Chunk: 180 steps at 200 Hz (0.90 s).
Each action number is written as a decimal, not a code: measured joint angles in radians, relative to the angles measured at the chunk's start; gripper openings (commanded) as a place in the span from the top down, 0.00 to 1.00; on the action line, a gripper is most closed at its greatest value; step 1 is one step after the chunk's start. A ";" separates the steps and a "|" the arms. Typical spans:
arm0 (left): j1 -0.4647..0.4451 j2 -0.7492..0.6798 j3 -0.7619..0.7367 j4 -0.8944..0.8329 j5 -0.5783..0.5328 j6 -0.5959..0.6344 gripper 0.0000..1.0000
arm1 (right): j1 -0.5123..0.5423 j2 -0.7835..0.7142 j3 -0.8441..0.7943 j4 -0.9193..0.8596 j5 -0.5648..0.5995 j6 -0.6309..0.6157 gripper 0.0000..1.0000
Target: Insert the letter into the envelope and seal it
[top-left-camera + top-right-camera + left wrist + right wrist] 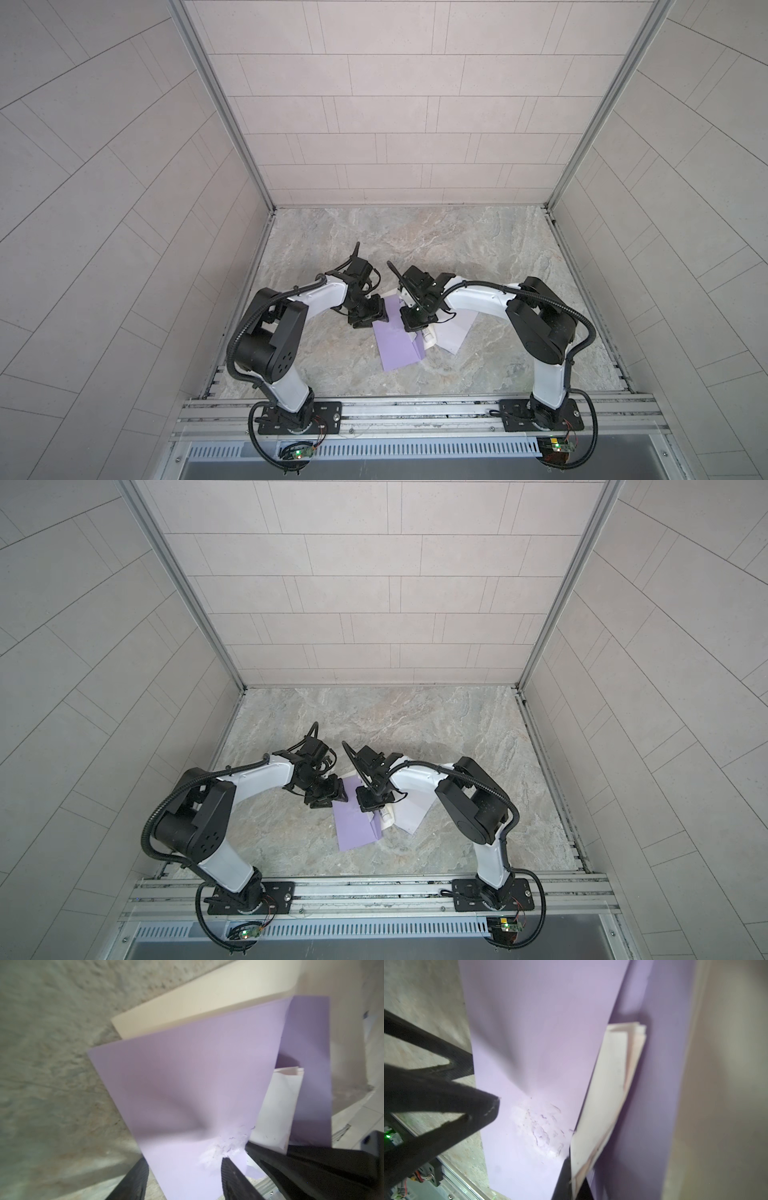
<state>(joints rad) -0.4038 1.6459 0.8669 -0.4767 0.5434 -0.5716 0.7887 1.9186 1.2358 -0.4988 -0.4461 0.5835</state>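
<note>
Right end effector (572, 1178) pinching letter (604, 1095), letter partway inside purple envelope (399, 345), left end effector (184, 1160) parted astride envelope's top panel

1. We find the lilac rectangular paper envelope (397, 345) flat on the grey marbled stone surface (415, 241), near the front, between both arms.
2. The white folded paper letter (429, 334) sits partly inside the envelope's right-hand mouth.
3. A white paper sheet (457, 332) lies to the right, partly under the envelope.
4. The left gripper (184, 1162) straddles the envelope's left edge; the right gripper (572, 1180) pinches the letter.
</note>
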 measured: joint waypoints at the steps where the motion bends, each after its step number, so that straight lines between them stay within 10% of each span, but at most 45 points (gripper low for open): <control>1: 0.002 -0.002 -0.003 0.003 0.003 -0.001 0.36 | -0.001 0.000 -0.001 0.001 -0.001 0.000 0.94; 44: 0.048 -0.051 -0.093 0.125 0.089 -0.042 0.39 | -0.009 0.000 -0.013 0.073 -0.042 0.024 0.95; 117: 0.050 -0.047 -0.123 0.170 0.127 -0.060 0.86 | -0.011 0.000 -0.013 0.091 -0.043 0.039 0.95; 180: 0.049 -0.047 -0.123 0.152 0.086 -0.044 1.00 | -0.008 -0.048 -0.011 0.074 0.043 0.045 0.63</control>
<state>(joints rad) -0.3550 1.5986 0.7441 -0.3244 0.6296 -0.6159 0.7807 1.8706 1.2247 -0.4244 -0.4030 0.6289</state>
